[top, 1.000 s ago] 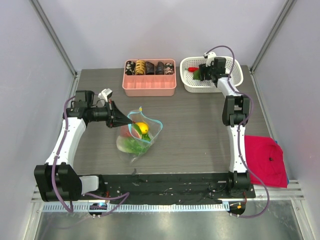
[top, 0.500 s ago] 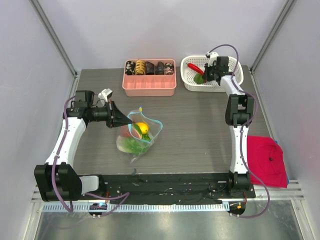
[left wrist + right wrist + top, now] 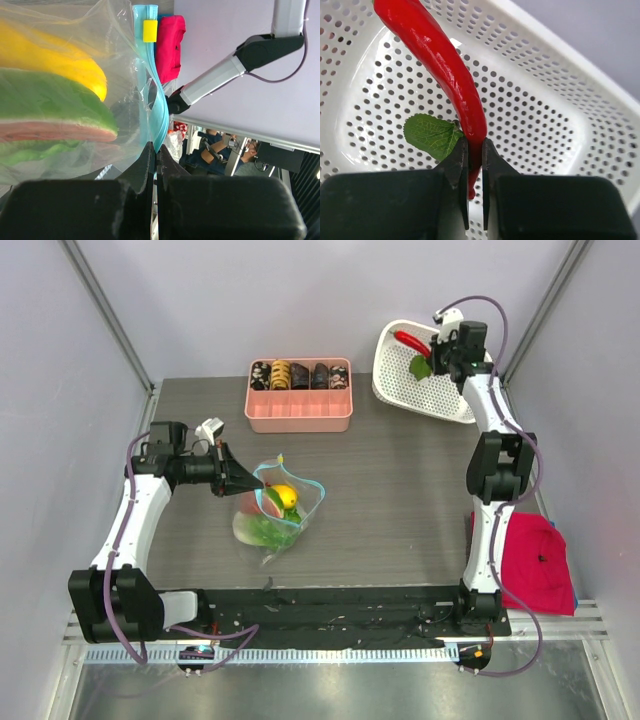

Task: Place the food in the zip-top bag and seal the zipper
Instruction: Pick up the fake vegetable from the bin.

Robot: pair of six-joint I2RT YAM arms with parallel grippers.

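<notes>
Over dark wood-grain table (image 3: 400, 500): mid-fetch, pinching glossy red plastic chili (image 3: 445, 70) in right gripper (image 3: 475, 155), clamping clear crinkly bag (image 3: 120, 115) by light-blue zipper (image 3: 158, 112) in left gripper (image 3: 155, 150); next calls for carrying to bag mouth.

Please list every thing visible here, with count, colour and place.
zip-top bag: one, clear, centre-left of table, food inside
zipper: one, light blue, along bag's edge
red chili: one, red, over basket, in right gripper
green leaf: one, green, over basket, caught in right gripper with chili
basket: one, white, tilted, back right
tray: one, pink, back centre, dark rolls inside
cloth: one, red, near right edge
left gripper: one, black, shut on zipper
right gripper: one, black, shut on red chili
</notes>
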